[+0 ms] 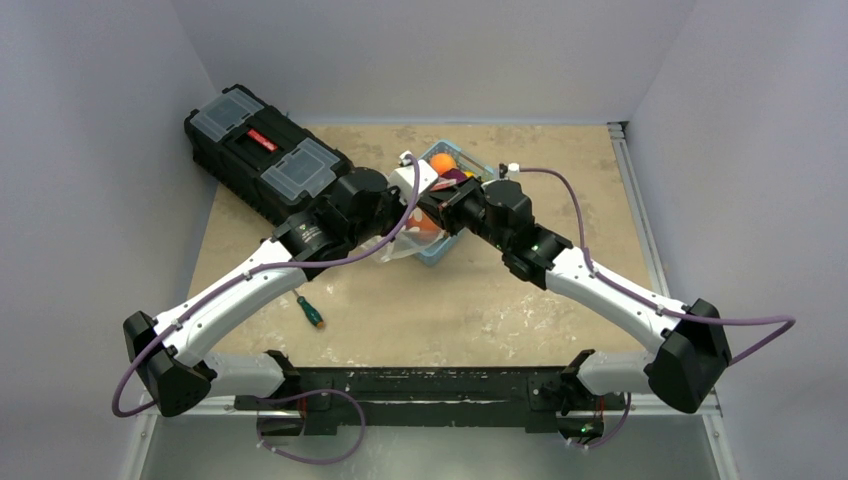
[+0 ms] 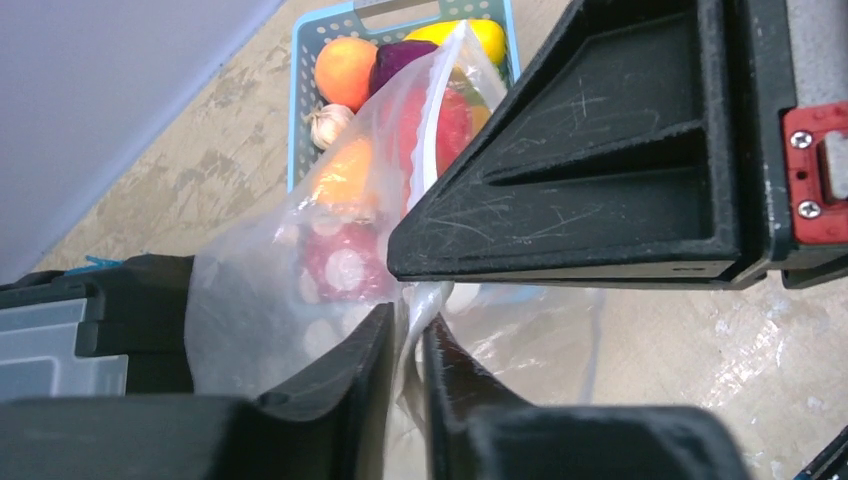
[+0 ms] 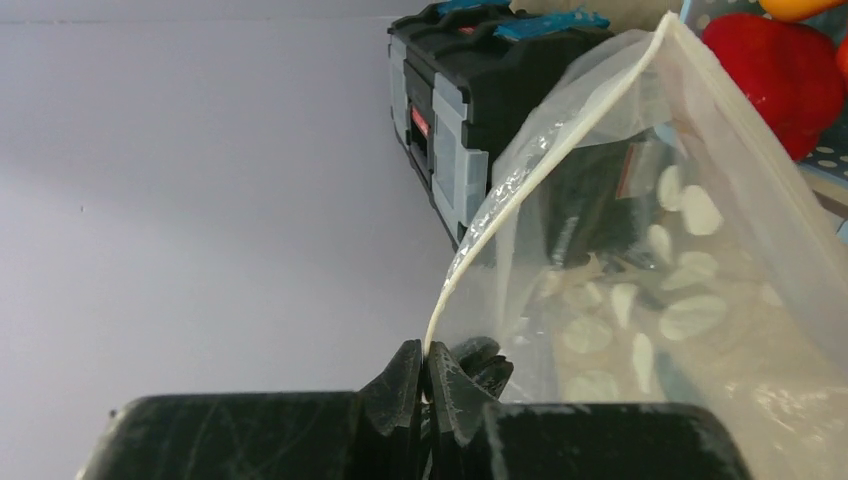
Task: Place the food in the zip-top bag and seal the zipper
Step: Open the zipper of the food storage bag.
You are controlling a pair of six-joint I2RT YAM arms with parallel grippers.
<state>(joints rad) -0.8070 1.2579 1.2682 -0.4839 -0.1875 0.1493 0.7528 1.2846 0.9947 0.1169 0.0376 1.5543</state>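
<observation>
From above, the wrists hide most of the zip-top bag (image 1: 398, 248). Beyond the left gripper (image 2: 408, 330), the right arm's housing (image 2: 600, 150) blocks much of the basket (image 2: 298, 110). Past the right gripper (image 3: 428, 365), red food (image 3: 770, 70) is cropped.

black toolbox (image 1: 265, 150) far left, light blue basket (image 2: 296, 110) to its right, green-handled screwdriver (image 1: 309, 310) nearer

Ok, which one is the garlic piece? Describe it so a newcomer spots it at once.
In the left wrist view, find the light blue basket at the top. Against its left wall, just below the round orange fruit, lies the garlic. It is the only pale, ridged bulb; its neighbours are all brightly coloured.
</observation>
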